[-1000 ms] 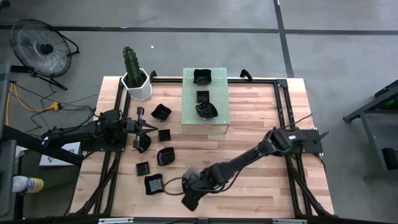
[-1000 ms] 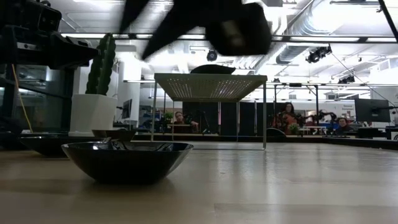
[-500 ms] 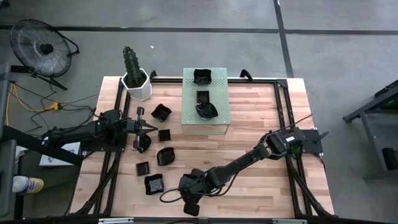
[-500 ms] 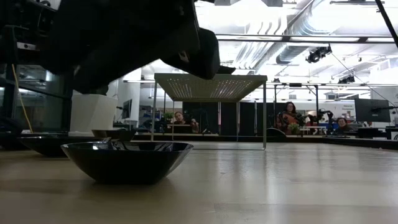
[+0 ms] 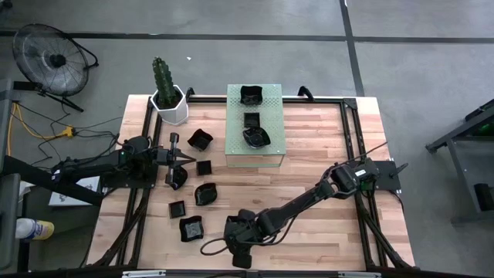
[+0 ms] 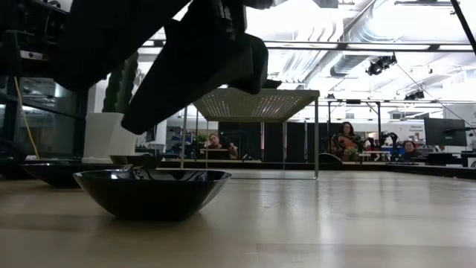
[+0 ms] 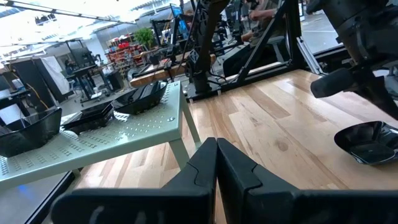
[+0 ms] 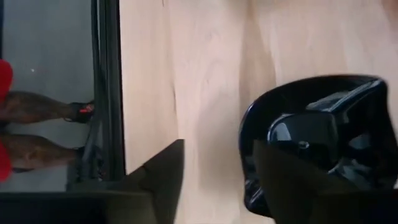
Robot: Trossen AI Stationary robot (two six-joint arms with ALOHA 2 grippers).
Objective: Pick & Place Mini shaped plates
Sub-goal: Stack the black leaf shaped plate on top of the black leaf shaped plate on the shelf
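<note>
Bright ceiling lights (image 6: pixel 327 18) glare at twelve o'clock, silhouetting the blurred arm (image 6: pixel 186 52); soft shadows elsewhere.

Right tool (image 5: pixel 231 249) low at near edge, fingers apart; left tool (image 5: pixel 184 158) closed.

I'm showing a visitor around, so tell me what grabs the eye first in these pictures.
First, the right arm stretched low across the table's near edge, its right gripper with jaws spread beside a black dish at the near left. Next, the pale green perforated stand at the back, carrying three more black dishes. The left gripper waits shut over the loose dishes on the left.
</note>
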